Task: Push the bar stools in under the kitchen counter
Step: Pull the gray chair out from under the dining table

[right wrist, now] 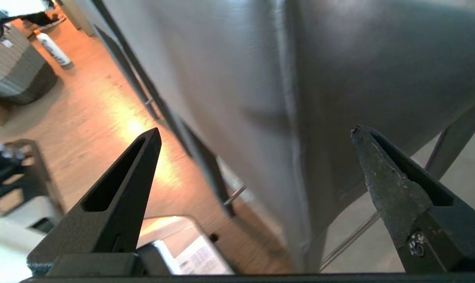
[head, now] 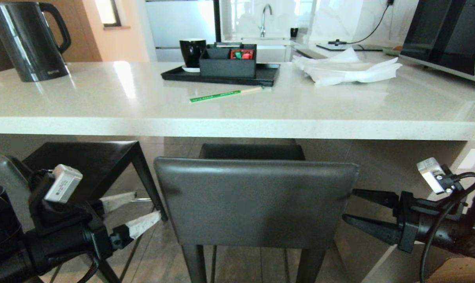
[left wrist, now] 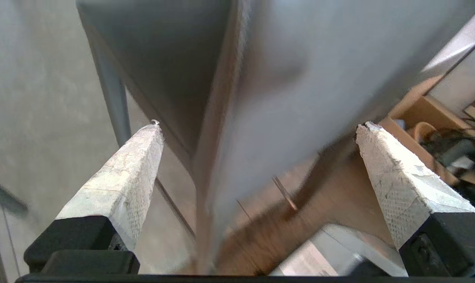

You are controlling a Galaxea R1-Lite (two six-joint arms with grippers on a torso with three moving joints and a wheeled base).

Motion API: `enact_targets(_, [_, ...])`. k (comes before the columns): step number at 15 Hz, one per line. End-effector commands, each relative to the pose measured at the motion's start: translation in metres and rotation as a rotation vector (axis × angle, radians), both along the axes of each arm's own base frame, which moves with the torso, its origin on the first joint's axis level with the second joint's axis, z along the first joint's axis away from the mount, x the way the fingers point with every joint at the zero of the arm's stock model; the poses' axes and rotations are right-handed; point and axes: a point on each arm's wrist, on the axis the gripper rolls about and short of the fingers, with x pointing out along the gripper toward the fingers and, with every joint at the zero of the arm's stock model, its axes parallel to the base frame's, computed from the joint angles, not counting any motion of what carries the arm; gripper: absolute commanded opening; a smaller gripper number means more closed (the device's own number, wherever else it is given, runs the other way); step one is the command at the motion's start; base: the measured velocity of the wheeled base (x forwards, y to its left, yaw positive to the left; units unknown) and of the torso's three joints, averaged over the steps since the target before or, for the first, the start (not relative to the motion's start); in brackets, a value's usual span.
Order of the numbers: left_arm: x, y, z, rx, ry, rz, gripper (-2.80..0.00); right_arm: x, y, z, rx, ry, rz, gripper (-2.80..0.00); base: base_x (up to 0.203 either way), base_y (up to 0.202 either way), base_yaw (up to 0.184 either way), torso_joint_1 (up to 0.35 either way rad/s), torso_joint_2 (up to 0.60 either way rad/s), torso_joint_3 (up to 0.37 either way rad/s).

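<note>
Head view: a long white glossy stone kitchen counter carried a black electric kettle, a black tray with a black mug and a dark box, a green-sleeved pair of chopsticks, crumpled white paper and a dark microwave oven. Centred before the counter stood a bar stool with a low dark grey leather backrest, its seat partly beneath the slab edge; a second matching stool stood to its left, seat under the counter. The left gripper, white-padded fingers spread, sat just beside the backrest's left edge; the right gripper, black fingers spread, just beside its right edge. Left wrist view alone showed the backrest edge lying between the apart fingers, plus an open cardboard box of cables behind. Right wrist view alone showed the backrest seam between the parted black fingers, orange-lit wood floor and a white bottle. Contact could not be judged.
</note>
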Motion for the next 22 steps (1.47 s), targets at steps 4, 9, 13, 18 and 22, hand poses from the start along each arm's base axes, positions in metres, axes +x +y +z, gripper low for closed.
enact_targets(4, [0.024,-0.009,-0.024,0.004,0.008,-0.028,0.0,0.018,0.011,-0.014,-0.002,0.0,0.055,0.0,0.0,0.0,0.0,0.0,0.0,0.0])
enact_targets(9, [0.045,-0.011,-0.033,0.009,0.002,0.01,0.0,0.027,0.015,-0.015,-0.001,-0.005,0.074,0.0,0.0,0.0,0.0,0.0,0.0,0.0])
enact_targets(13, [0.06,-0.019,-0.049,0.003,-0.018,-0.012,0.0,0.032,0.025,-0.018,0.002,-0.001,0.124,0.0,0.0,0.0,0.0,0.0,0.0,0.0])
enact_targets(18, [0.057,-0.038,-0.051,-0.001,-0.016,-0.108,0.0,0.05,0.031,-0.032,0.014,-0.029,0.214,0.0,0.0,0.0,0.0,0.0,0.0,0.0])
enact_targets(22, [0.059,-0.039,-0.049,-0.002,-0.031,-0.093,0.0,0.044,0.052,-0.038,0.026,-0.065,0.326,0.0,0.0,0.0,0.0,0.0,0.0,0.0])
